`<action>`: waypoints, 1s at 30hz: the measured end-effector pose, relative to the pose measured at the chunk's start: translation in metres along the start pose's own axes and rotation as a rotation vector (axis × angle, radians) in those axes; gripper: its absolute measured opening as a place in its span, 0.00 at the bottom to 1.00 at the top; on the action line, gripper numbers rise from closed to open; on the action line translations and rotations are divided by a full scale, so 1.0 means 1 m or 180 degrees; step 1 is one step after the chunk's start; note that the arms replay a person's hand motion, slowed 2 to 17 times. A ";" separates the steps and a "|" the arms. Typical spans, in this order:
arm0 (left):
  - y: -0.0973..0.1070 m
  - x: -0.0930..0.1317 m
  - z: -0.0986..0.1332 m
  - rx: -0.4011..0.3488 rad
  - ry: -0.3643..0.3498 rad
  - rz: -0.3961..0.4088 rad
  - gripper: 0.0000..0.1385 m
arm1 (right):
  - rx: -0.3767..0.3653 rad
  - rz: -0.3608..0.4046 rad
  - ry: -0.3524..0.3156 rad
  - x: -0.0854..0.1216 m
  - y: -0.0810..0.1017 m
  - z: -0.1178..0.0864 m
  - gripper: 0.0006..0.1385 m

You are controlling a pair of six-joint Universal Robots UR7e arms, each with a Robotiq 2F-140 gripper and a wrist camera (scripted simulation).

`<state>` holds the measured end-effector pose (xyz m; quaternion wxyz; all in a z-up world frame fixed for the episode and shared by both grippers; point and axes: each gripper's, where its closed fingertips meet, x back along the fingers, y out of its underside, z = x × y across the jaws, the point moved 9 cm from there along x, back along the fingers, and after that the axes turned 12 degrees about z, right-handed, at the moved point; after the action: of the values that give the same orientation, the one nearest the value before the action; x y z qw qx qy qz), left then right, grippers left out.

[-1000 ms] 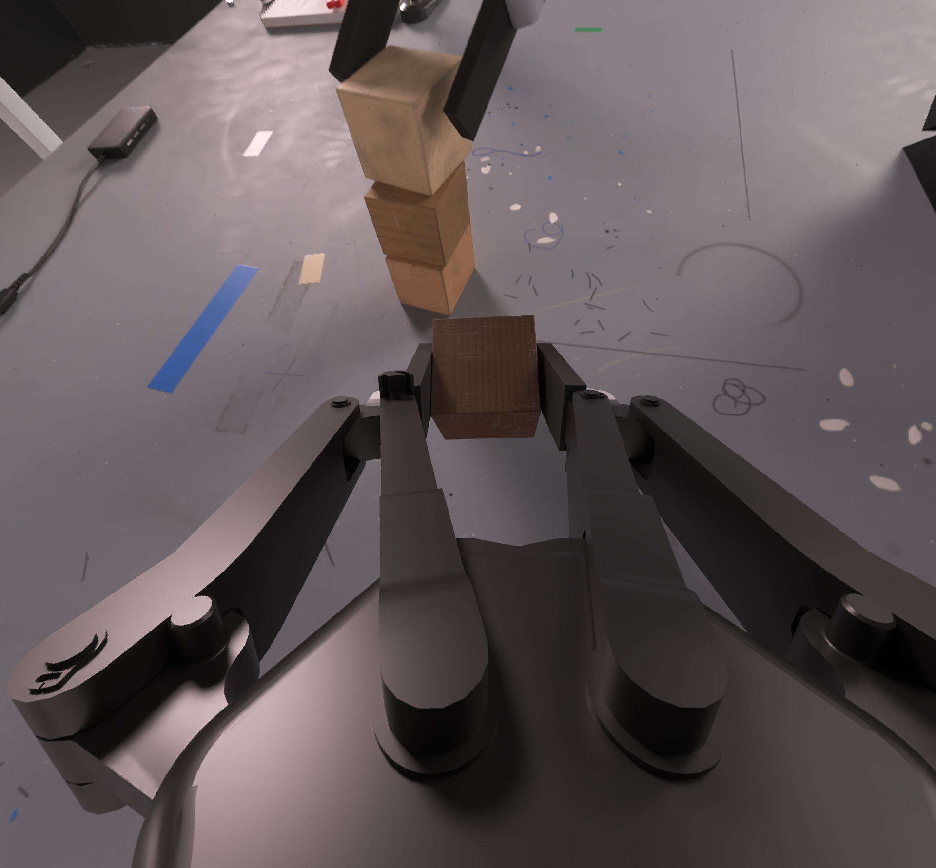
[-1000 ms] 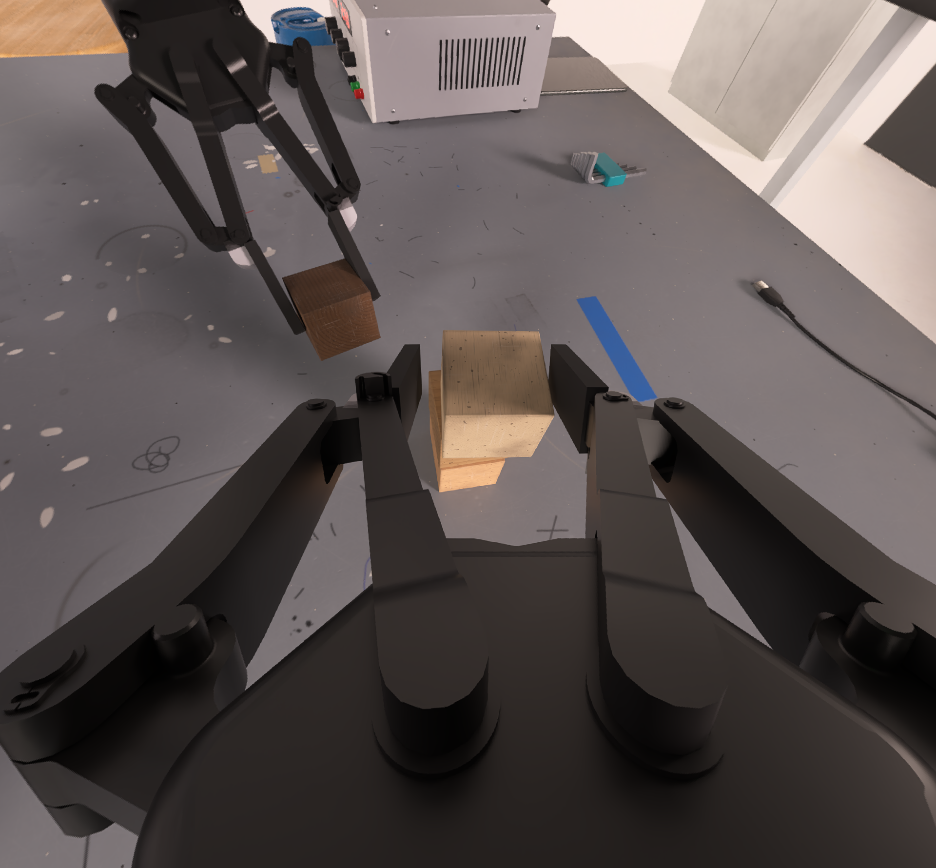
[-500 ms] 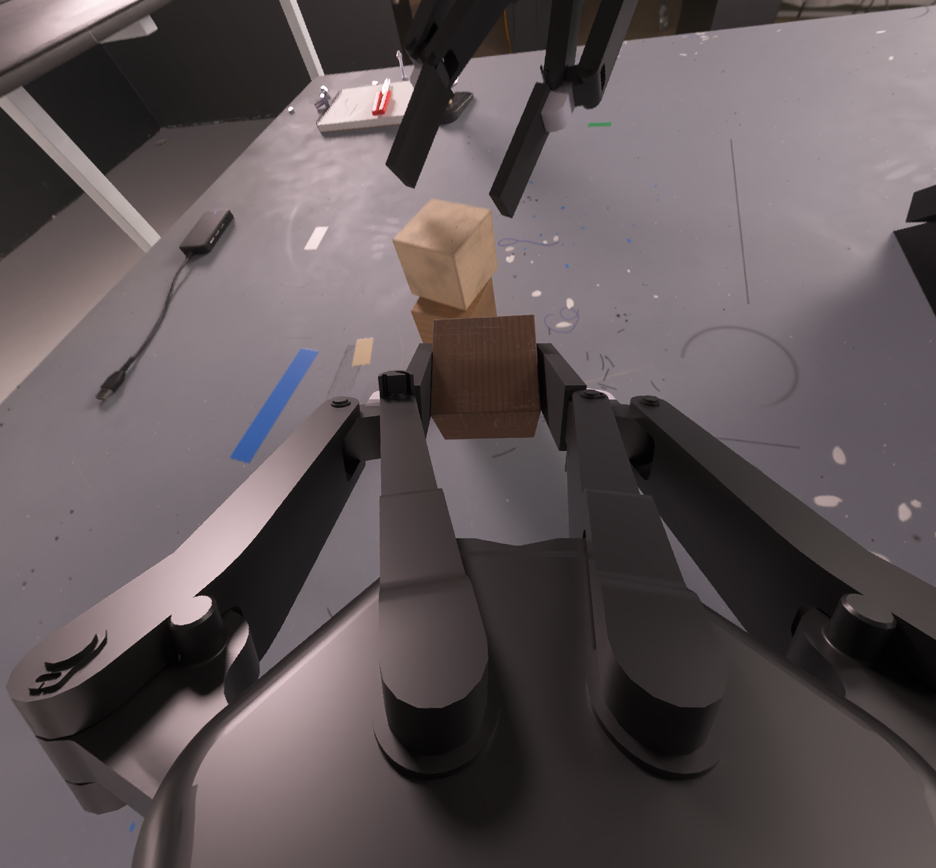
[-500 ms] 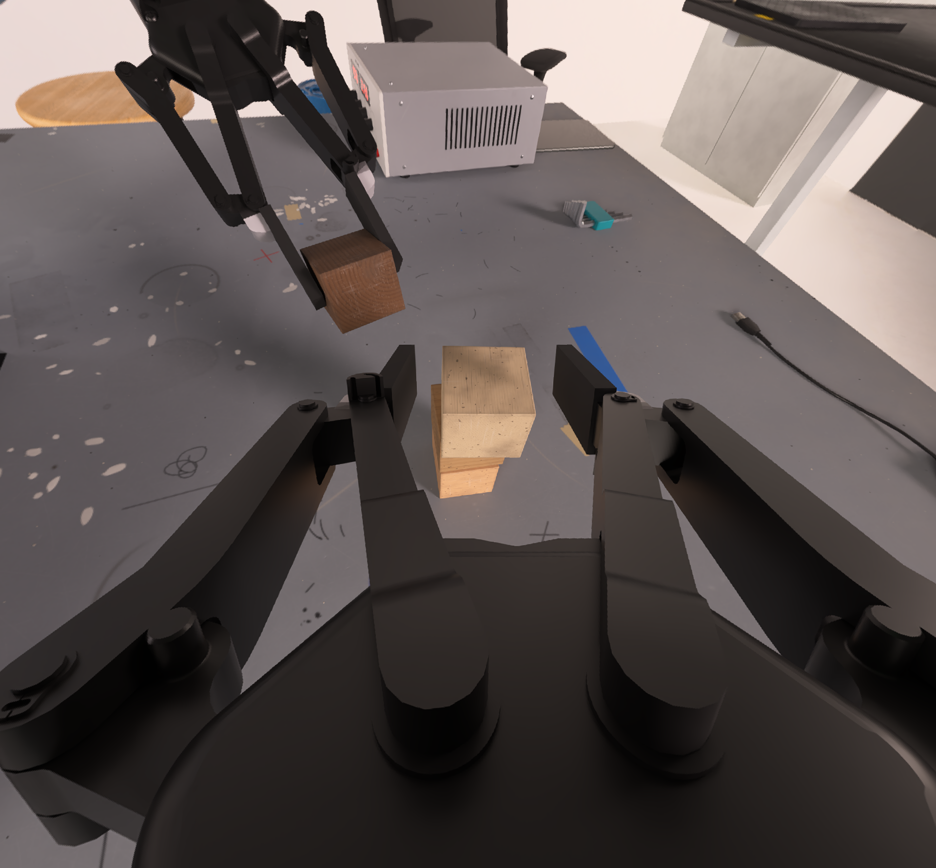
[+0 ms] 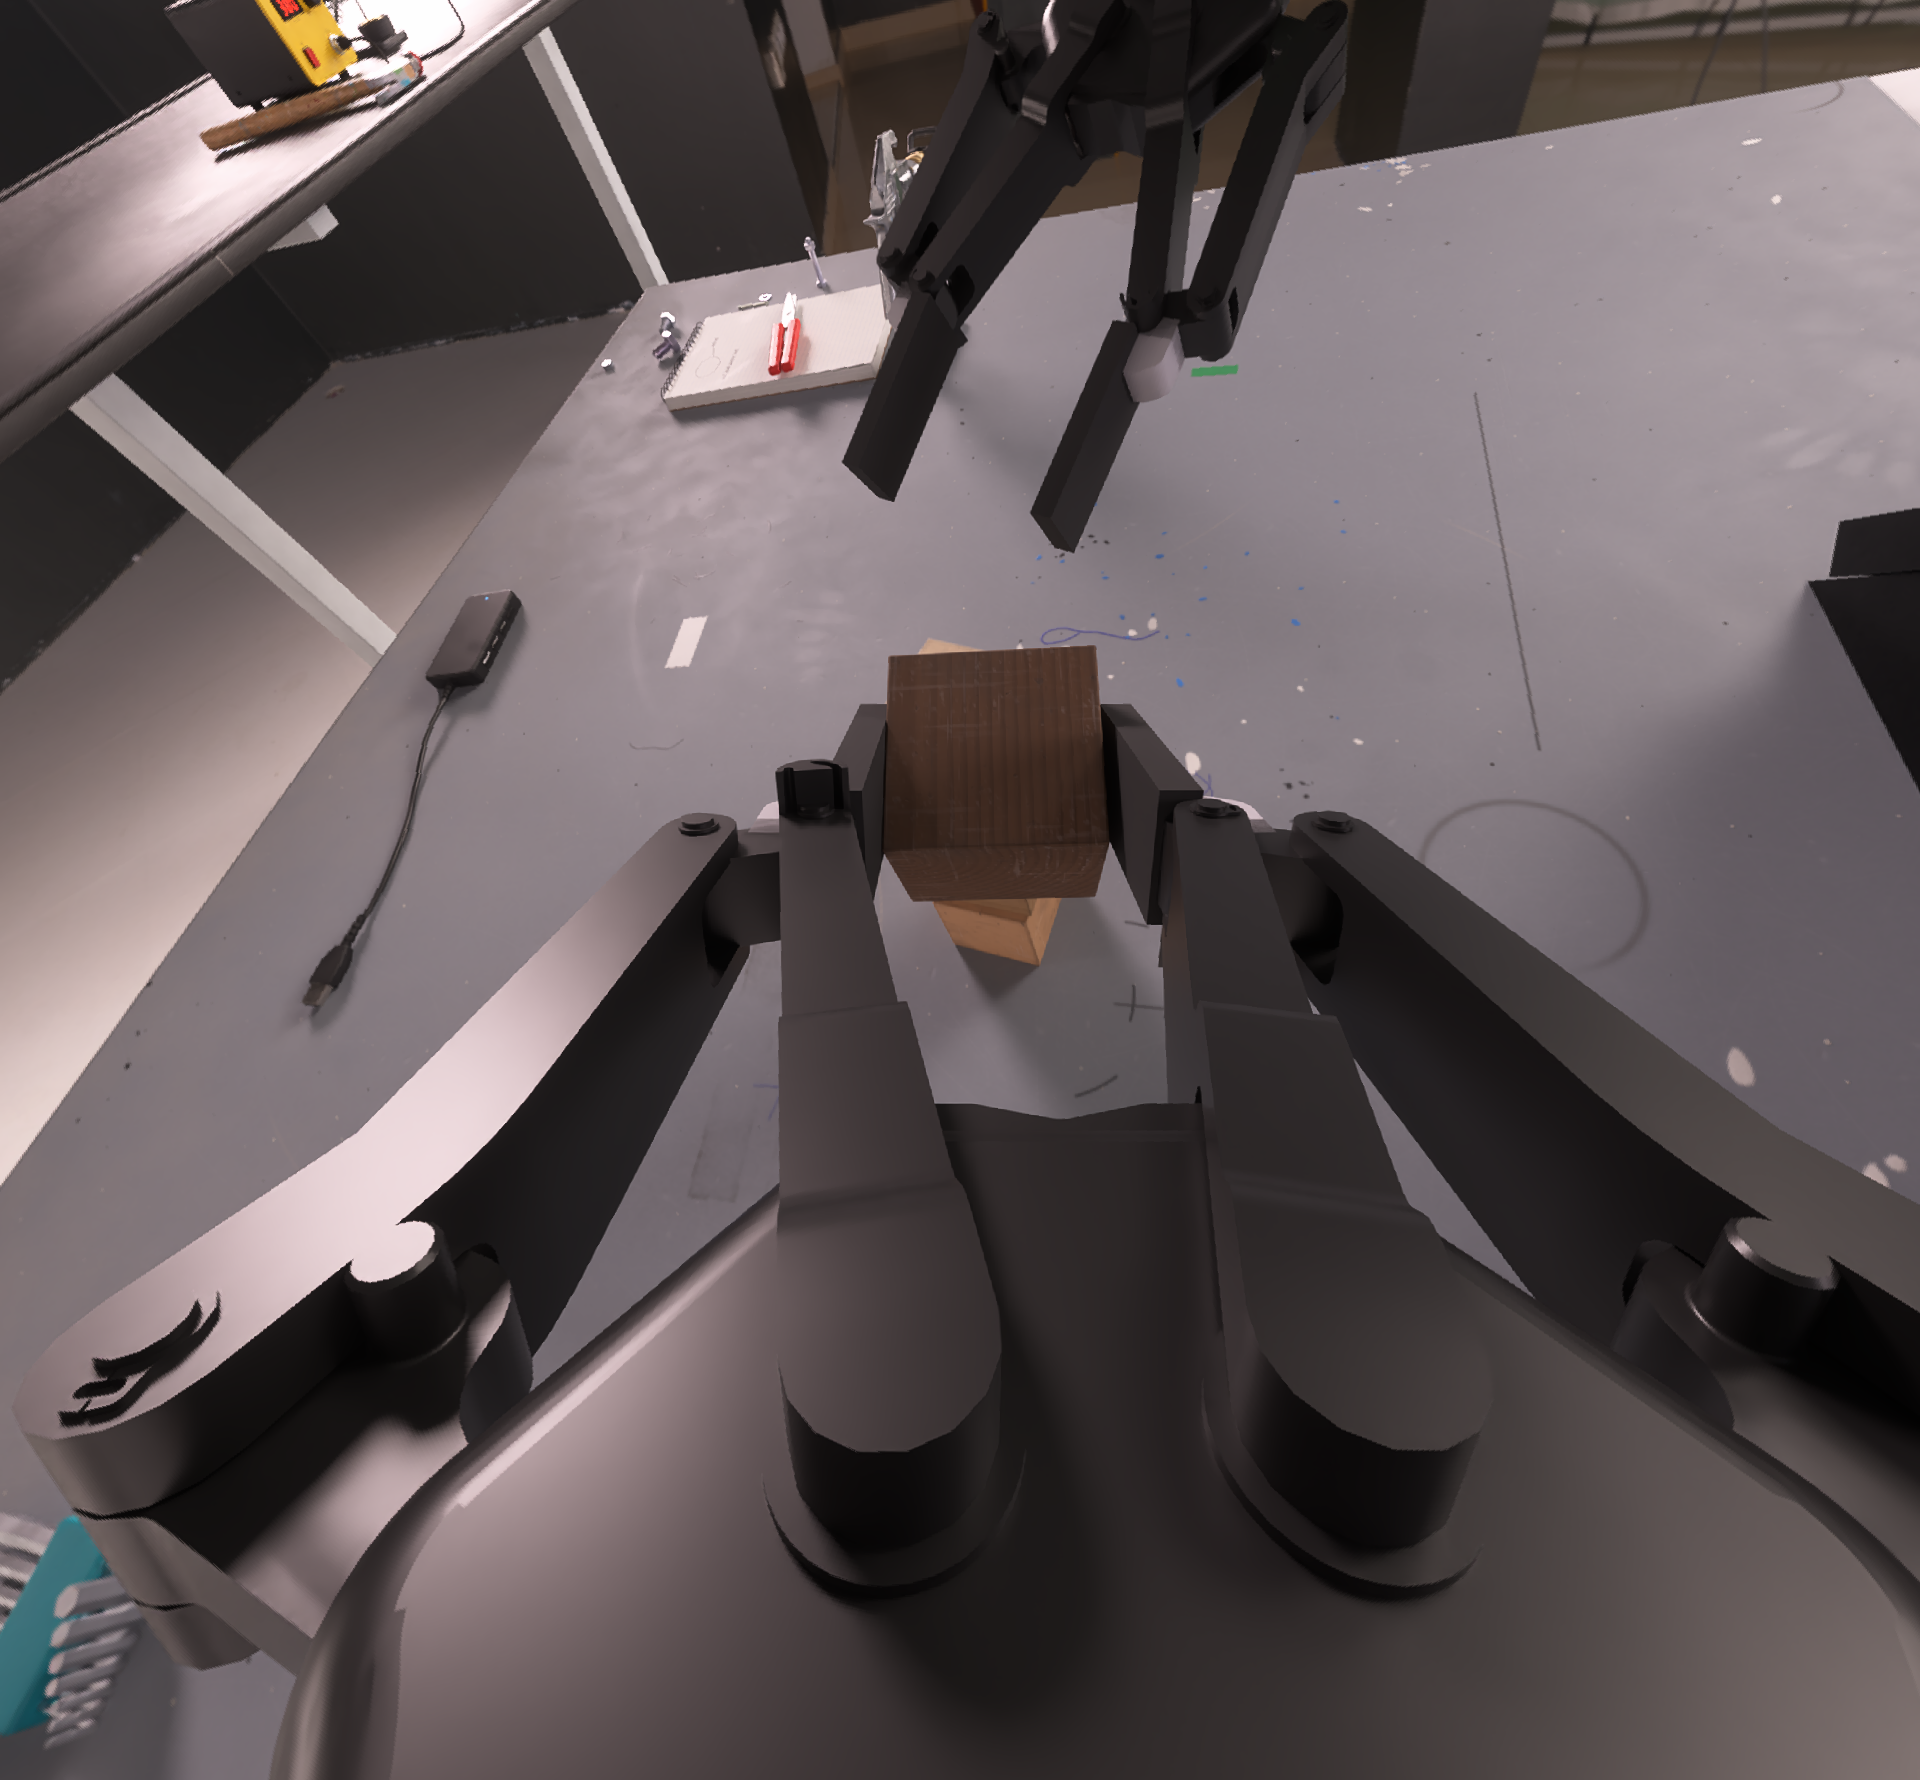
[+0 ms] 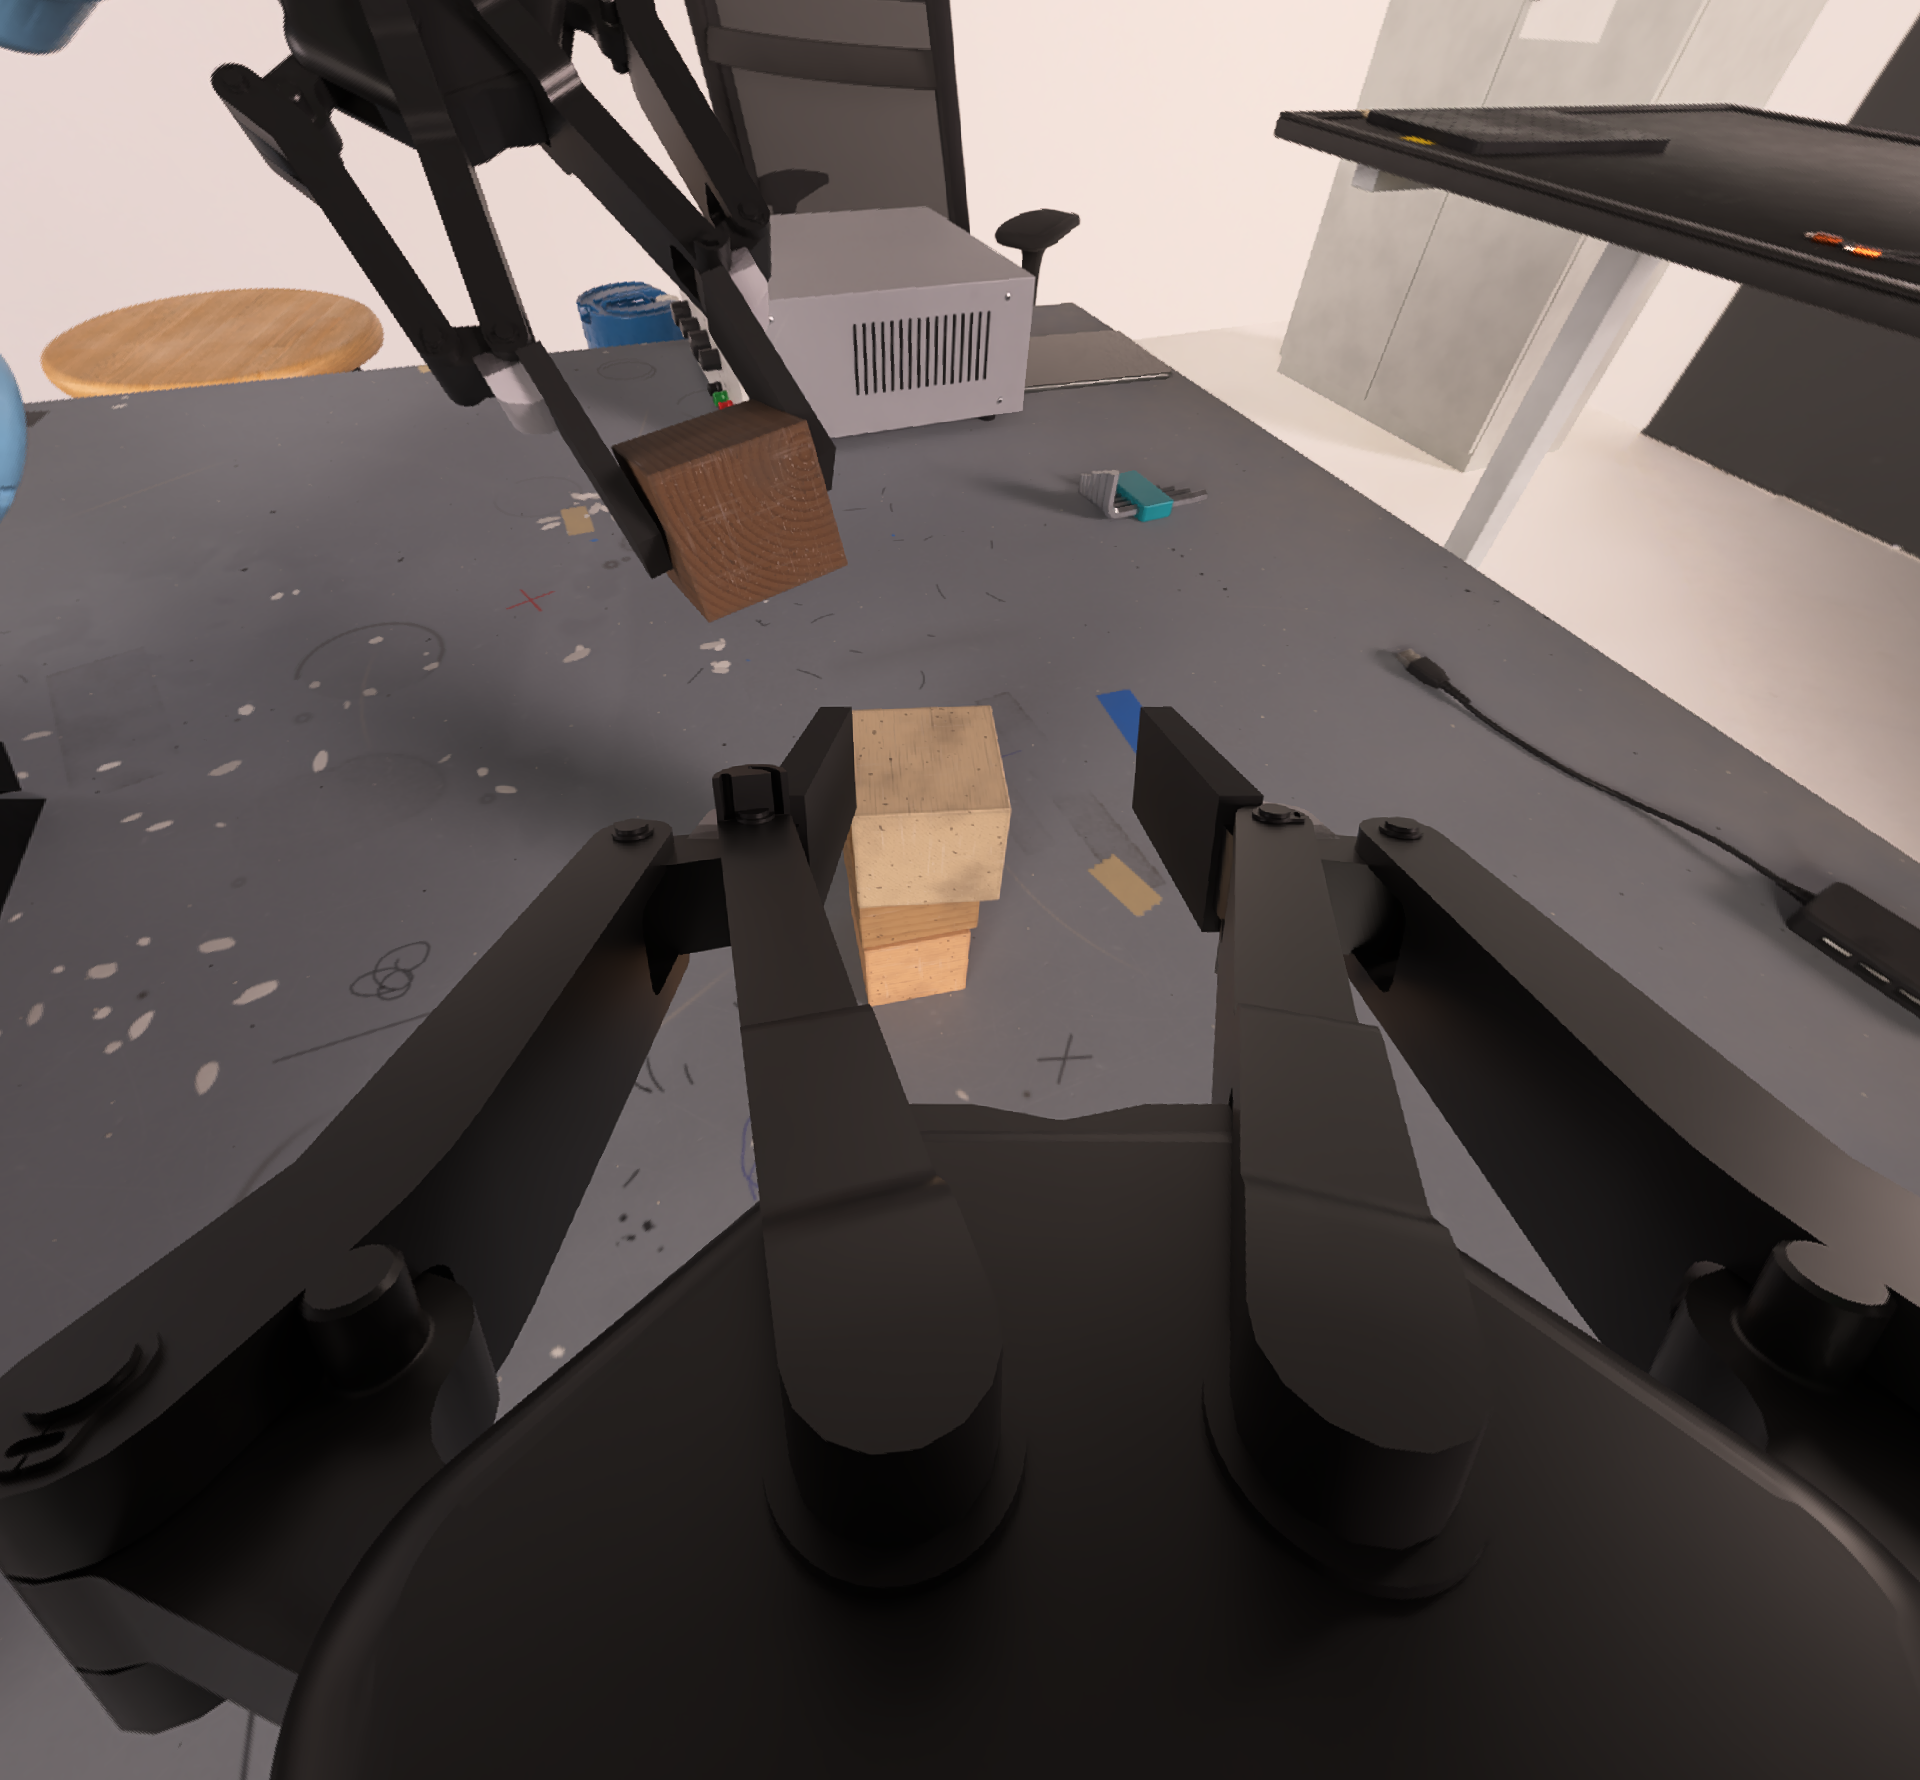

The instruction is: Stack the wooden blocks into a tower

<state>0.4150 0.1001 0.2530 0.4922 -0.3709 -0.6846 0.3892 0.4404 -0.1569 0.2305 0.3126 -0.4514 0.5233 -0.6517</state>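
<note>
Since a second ago, left wrist view: my left gripper [image 5: 995, 780] has risen, holding the dark block [image 5: 992, 774] above the tower [image 5: 1000, 930]. Right wrist view: my right gripper [image 6: 982, 800] has lifted, fingers wide and empty, above three stacked blocks [image 6: 925, 857]; the fourth remains to be placed. No legible writing.

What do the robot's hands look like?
Both grippers are dark, almost black metal. The left gripper and right gripper each have two long jointed fingers ending in flat rectangular black pads, with round pivot bolts at the joints. A small white piece sits behind each pad, and a light blue band rings each arm.
</note>
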 end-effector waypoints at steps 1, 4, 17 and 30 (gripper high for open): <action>-0.004 -0.002 -0.002 -0.0008 0.0012 -0.0005 0.38 | -0.0010 0.0010 0.0012 0.003 0.000 0.001 0.52; -0.015 -0.008 -0.007 -0.0010 0.0044 -0.0030 0.38 | -0.0045 0.0040 0.0042 0.013 0.000 0.005 0.52; -0.037 -0.043 -0.023 0.0121 0.0307 -0.0297 0.38 | -0.0184 0.0205 0.0192 0.051 0.001 0.021 0.52; -0.033 -0.070 -0.028 0.0127 0.0476 -0.0540 0.38 | -0.0280 0.0363 0.0300 0.075 0.002 0.029 0.51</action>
<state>0.4549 0.0281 0.2617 0.5803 -0.3298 -0.6671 0.3309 0.4371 -0.2355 0.2497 0.3041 -0.4030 0.5904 -0.6297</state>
